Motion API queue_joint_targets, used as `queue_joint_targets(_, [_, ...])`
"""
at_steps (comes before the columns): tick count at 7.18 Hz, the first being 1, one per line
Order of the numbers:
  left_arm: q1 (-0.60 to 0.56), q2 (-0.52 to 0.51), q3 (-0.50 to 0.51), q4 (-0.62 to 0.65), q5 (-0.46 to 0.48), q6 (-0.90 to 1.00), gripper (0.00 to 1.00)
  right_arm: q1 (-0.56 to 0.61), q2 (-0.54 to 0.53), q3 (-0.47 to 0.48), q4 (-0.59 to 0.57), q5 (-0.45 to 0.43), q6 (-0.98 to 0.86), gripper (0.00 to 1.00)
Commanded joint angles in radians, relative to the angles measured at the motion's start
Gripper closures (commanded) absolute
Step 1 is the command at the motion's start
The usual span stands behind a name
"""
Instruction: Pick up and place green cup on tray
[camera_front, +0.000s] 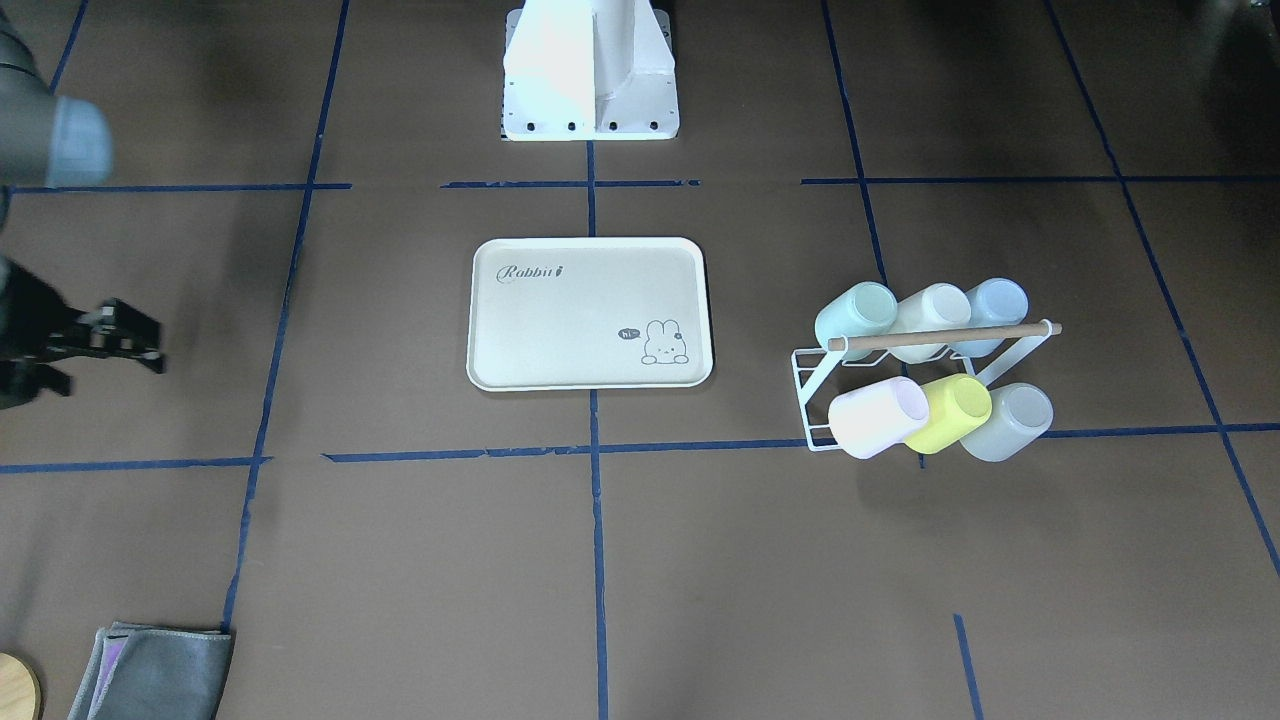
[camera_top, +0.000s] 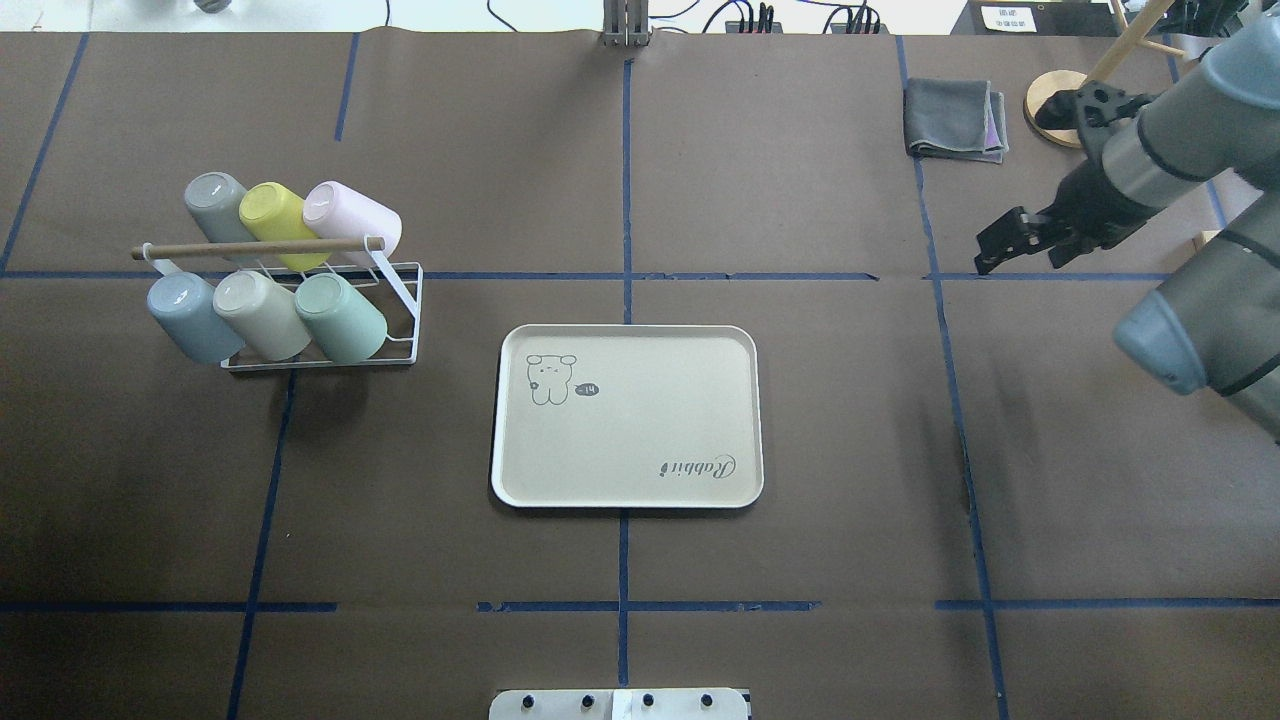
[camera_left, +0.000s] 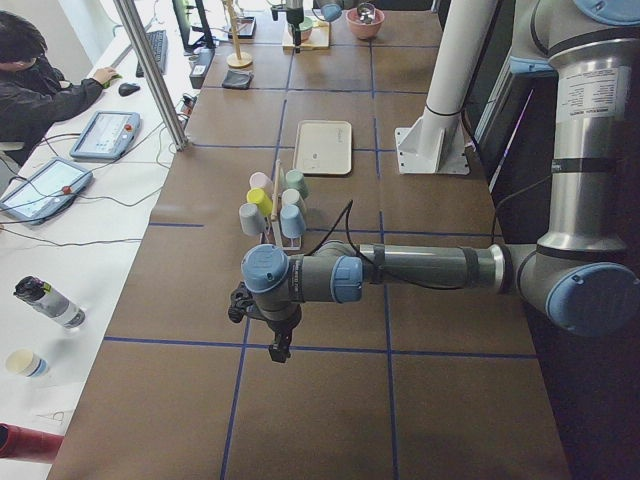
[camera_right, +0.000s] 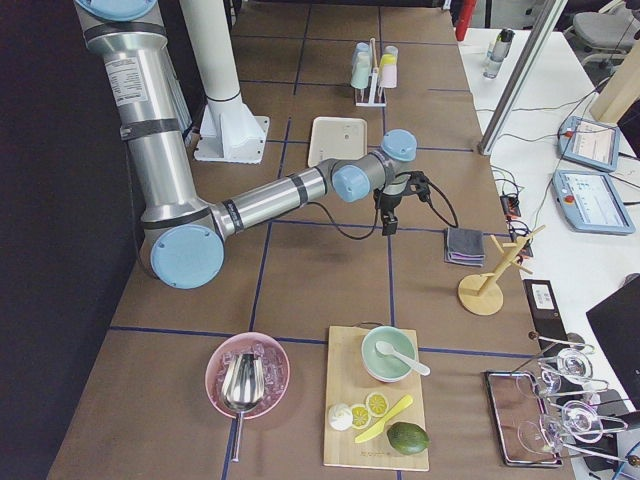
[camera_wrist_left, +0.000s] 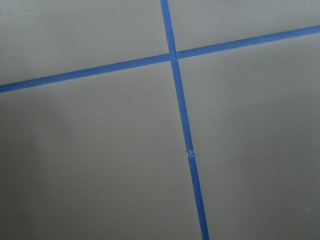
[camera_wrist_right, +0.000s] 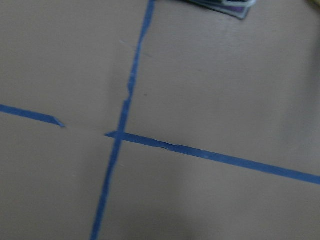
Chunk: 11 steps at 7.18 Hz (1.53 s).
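Observation:
The green cup, a pastel mint tumbler, lies tilted on the white wire rack at the table's left, on the rack's lower row nearest the tray; it also shows as the green cup. The cream tray with its "Rabbit" script lies bare at the table's middle. My right gripper hovers far right of the tray, open. My left gripper shows only in the exterior left view, hanging over bare table short of the rack; I cannot tell whether it is open or shut.
The rack holds several other cups, among them a yellow-green cup and a pale blue cup. A folded grey cloth and a wooden stand lie at the far right. A person sits beside the table.

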Motion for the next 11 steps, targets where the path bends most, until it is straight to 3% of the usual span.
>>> queue_joint_targets(1, [0.000,-0.004,0.001,0.002,0.003,-0.003,0.00,0.152,-0.108,0.041,-0.177,-0.008,-0.323,0.00])
queue_joint_targets(3, [-0.002,-0.001,0.000,0.000,0.000,-0.008,0.00,0.253,-0.259,0.071,-0.172,-0.009,-0.379,0.00])
queue_joint_targets(5, [-0.002,-0.014,0.012,-0.003,-0.002,-0.009,0.00,0.391,-0.327,0.072,-0.184,0.003,-0.427,0.00])
queue_joint_targets(7, [0.003,-0.074,0.023,-0.066,0.000,-0.012,0.00,0.404,-0.338,0.077,-0.179,0.012,-0.412,0.00])
queue_joint_targets(9, [0.000,-0.079,0.015,-0.080,-0.002,-0.038,0.00,0.405,-0.341,0.101,-0.175,-0.052,-0.412,0.00])
queue_joint_targets(11, [0.002,-0.086,0.004,-0.081,-0.003,-0.046,0.00,0.404,-0.344,0.102,-0.179,-0.043,-0.410,0.00])
